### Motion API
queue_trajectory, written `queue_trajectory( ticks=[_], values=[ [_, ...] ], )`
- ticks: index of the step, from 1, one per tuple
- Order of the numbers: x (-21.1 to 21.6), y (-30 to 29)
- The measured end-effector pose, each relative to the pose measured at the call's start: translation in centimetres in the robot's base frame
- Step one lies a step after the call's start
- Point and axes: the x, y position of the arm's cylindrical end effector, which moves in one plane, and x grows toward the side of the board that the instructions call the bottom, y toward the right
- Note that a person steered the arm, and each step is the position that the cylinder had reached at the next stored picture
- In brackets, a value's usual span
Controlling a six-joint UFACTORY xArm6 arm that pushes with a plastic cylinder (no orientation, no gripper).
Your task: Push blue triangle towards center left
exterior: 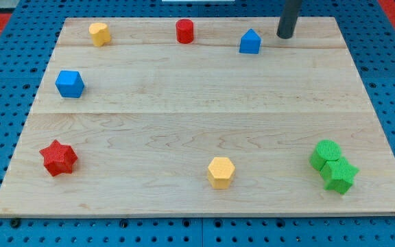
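Near the left edge of the wooden board (184,103), about a third of the way down from the top edge, sits a blue cube (69,84). Below it, toward the bottom left corner, lies a red star (58,158). Close to the top left corner stands a yellow block (99,33) with a rounded, heart-like outline. A red cylinder (184,31) stands near the middle of the top edge. Near the bottom edge, slightly right of centre, rests a yellow hexagon (221,171).

The blue triangle (250,42) sits by the top edge, right of centre. It reads as a small house-like prism: a peaked top over a squarish base, its front face in a deeper blue than its lit upper facets. It stands apart from every other block.

My tip (284,36) is moving just beside it on the right, not touching. The rod has no fingers, so there is nothing to open or close.

Near the bottom right corner, two green blocks touch: a rounded one (326,154) and a star-like one (339,175).
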Motion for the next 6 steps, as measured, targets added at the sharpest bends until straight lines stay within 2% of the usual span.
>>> queue_trajectory(
  ticks=[2, 3, 4, 5, 6],
  values=[
    [11.4, -18.3],
    [7.6, -13.0],
    [13.0, -10.9],
    [15.5, -16.7],
    [15.5, -27.6]
  ],
)
